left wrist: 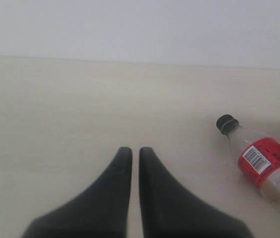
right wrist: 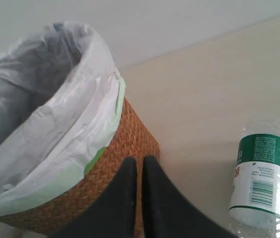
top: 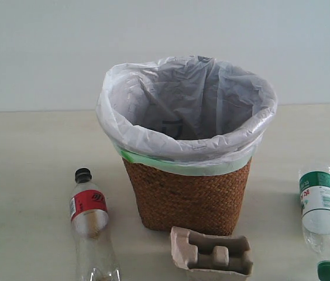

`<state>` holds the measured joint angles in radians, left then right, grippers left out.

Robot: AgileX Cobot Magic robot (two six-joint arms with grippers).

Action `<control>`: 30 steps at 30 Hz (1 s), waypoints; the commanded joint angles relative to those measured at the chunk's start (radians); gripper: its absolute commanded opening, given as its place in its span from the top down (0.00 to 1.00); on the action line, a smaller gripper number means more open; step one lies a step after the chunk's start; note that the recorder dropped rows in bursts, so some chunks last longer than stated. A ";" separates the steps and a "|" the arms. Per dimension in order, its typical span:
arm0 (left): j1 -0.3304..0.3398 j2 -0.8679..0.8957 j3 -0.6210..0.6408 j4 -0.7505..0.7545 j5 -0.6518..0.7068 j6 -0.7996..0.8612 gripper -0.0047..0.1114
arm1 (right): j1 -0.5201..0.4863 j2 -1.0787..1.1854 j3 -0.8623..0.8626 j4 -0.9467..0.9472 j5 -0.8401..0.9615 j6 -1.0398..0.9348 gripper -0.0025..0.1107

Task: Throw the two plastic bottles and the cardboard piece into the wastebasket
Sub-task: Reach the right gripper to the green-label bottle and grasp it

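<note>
Nothing binned yet, judging by the layout. In the exterior view the red-label bottle lies on the bench left of the wastebasket, the green-label bottle lies on its right, and the cardboard piece sits just in front of its base. Left tool: fingers together, holding nothing, over bare bench, red-label bottle off to one side. Right tool: fingers together too, empty, close to the wicker wall, green-label bottle beside it. The step looks like the approach for a first pick. The next move needs a tool to spread its fingers, line up across a bottle body and come down; round bottles may roll. Hidden: red-label bottle's base is cut off by the exterior frame, green cap is clipped at the frame edge, the basket floor is out of sight behind the liner, and only a dark scrap at the right edge shows of the arms
</note>
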<state>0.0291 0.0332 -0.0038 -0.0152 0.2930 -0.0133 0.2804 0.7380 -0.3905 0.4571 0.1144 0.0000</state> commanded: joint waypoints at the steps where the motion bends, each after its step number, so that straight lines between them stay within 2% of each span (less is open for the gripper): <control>1: -0.005 -0.008 0.004 0.002 -0.008 0.005 0.92 | -0.004 0.220 -0.141 -0.097 0.091 -0.038 0.98; 4: -0.005 -0.008 0.004 0.002 -0.008 0.005 0.92 | -0.010 0.338 -0.253 -0.204 0.190 0.000 0.92; 6: -0.005 -0.008 0.004 0.002 -0.008 0.005 0.92 | -0.038 0.385 -0.320 -0.273 0.272 0.085 0.79; 10: -0.005 -0.008 0.004 0.002 -0.008 0.005 0.92 | -0.115 0.457 -0.446 -0.397 0.478 0.252 0.42; 11: -0.005 -0.008 0.004 0.002 -0.008 0.005 0.92 | -0.135 0.474 -0.477 -0.399 0.537 0.274 0.39; 14: -0.005 -0.008 0.004 0.002 -0.008 0.005 0.92 | -0.160 0.529 -0.538 -0.395 0.675 0.288 0.43; 16: -0.005 -0.008 0.004 0.002 -0.008 0.005 0.92 | -0.160 0.563 -0.548 -0.378 0.693 0.288 0.47; 22: -0.005 -0.008 0.004 0.002 -0.008 0.005 0.92 | -0.160 0.675 -0.548 -0.366 0.729 0.284 0.39; 26: -0.005 -0.008 0.004 0.002 -0.008 0.005 0.92 | -0.160 0.755 -0.545 -0.364 0.734 0.316 0.39; 30: -0.005 -0.008 0.004 0.002 -0.008 0.005 0.92 | -0.160 0.820 -0.516 -0.371 0.659 0.318 0.39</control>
<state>0.0291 0.0332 -0.0038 -0.0152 0.2930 -0.0133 0.1278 1.5229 -0.9224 0.0929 0.8248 0.3141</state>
